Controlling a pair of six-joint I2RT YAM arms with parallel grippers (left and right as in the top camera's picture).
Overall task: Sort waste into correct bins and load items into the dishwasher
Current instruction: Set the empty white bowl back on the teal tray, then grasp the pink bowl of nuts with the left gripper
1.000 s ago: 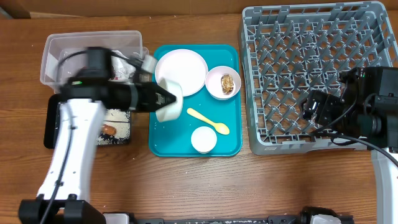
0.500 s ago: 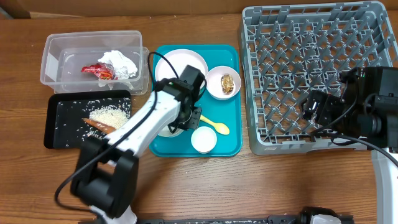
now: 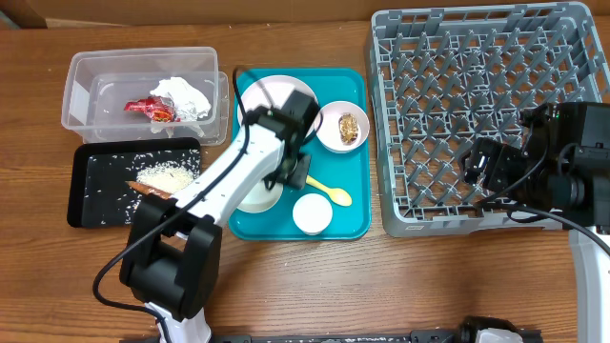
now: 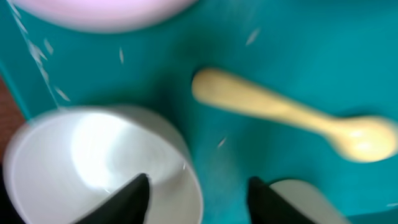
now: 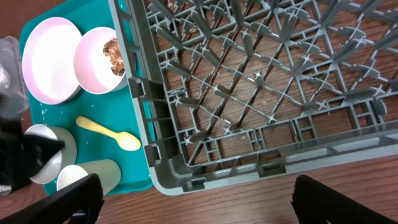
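Nearest me, my left tool (image 4: 198,198) hangs over the teal tray (image 3: 355,211). Its fingers are spread, with the rim of an empty white bowl (image 4: 93,162) between them, not pinched. The yellow spoon (image 4: 292,115) lies just beyond, and a small cup (image 3: 312,213) stands beside it. My right tool (image 5: 199,208) gapes wide above the grey rack (image 3: 477,57). Farther back, the wrapper (image 3: 150,107) and napkin (image 3: 183,95) sit in the clear tub (image 3: 86,67).

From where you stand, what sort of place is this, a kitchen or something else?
Probably a test bench mimicking a dish-clearing station, not a real kitchen: a grey dish rack on a wooden table, a teal tray of used dishes, and a clear tub and black tray holding scraps.
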